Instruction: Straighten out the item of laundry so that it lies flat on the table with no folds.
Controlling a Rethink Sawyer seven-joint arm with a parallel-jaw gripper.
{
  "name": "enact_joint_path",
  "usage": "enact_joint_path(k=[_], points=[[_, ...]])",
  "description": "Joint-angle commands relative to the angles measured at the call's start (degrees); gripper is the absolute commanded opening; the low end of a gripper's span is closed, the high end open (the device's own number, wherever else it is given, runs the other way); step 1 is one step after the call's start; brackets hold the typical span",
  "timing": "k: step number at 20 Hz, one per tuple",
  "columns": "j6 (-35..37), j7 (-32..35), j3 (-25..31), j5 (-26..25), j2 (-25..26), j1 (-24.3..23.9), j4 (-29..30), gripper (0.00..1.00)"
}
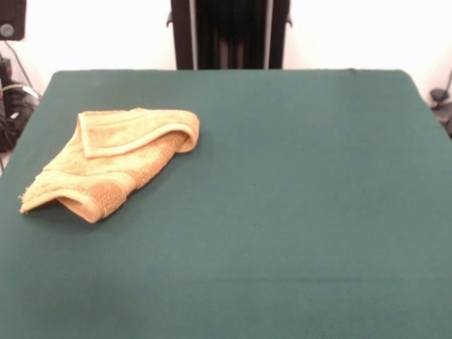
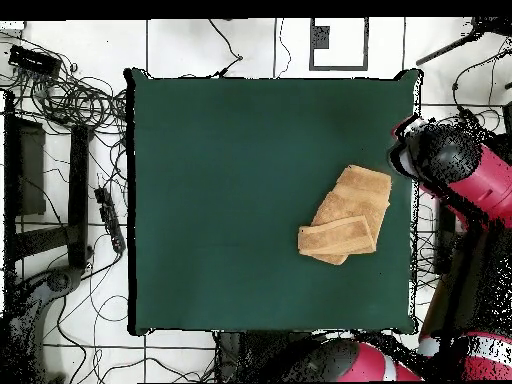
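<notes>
The hand towel (image 1: pixel 113 161) lies crumpled on the green desk (image 1: pixel 282 212), in the front view at the left and toward the far side, near the left edge but wholly on the cloth. It is doubled over itself: one end with its woven band is folded back across the top, and a second fold curls under at the near left corner, so the task looks hardly begun. The overhead view shows the same bundle (image 2: pixel 347 215) close to one side edge of the desk (image 2: pixel 220 200), with the banded flap lying across it. The robot arm (image 2: pixel 455 165) shows as red and black segments drawn back off the desk beside that edge — the tool itself appears in the overhead view at the desk edge, but whether it is released or clenched cannot be told. The towel thus lies just inside the desk edge nearest the arm, with nothing over it. The risks from here are a matter of judgement: a pinch that catches both layers of the folded flap would drag the whole bundle rather than open it, and a pull toward the nearby edge could slide terry cloth off the desk — the layers are thick and may cling to each other.
</notes>
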Motion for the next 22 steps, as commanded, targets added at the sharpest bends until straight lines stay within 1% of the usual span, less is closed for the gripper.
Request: enact_joint_path(k=[1,3,6,9,13,19,22], points=[[-5.8,-13.1,13.9,-8.5,-2.5,0.1,14.9,1.0],[-7.5,-12.3,14.7,-11.1,-3.0,0.2,15.3,1.0],[-6.8,-11.8,17.3,-13.6,-2.6,-1.0,14.4,1.0],[-4.5,-12.9,19.8,-16.2,-2.4,-2.3,12.9,1.0],[-1.6,-14.2,23.0,-18.6,-2.8,-3.6,12.3,1.0],[-2.9,-10.6,24.6,-22.2,-3.3,-3.6,13.7,1.0],[-2.4,-9.5,25.0,-23.4,-2.8,-3.5,13.2,1.0]])
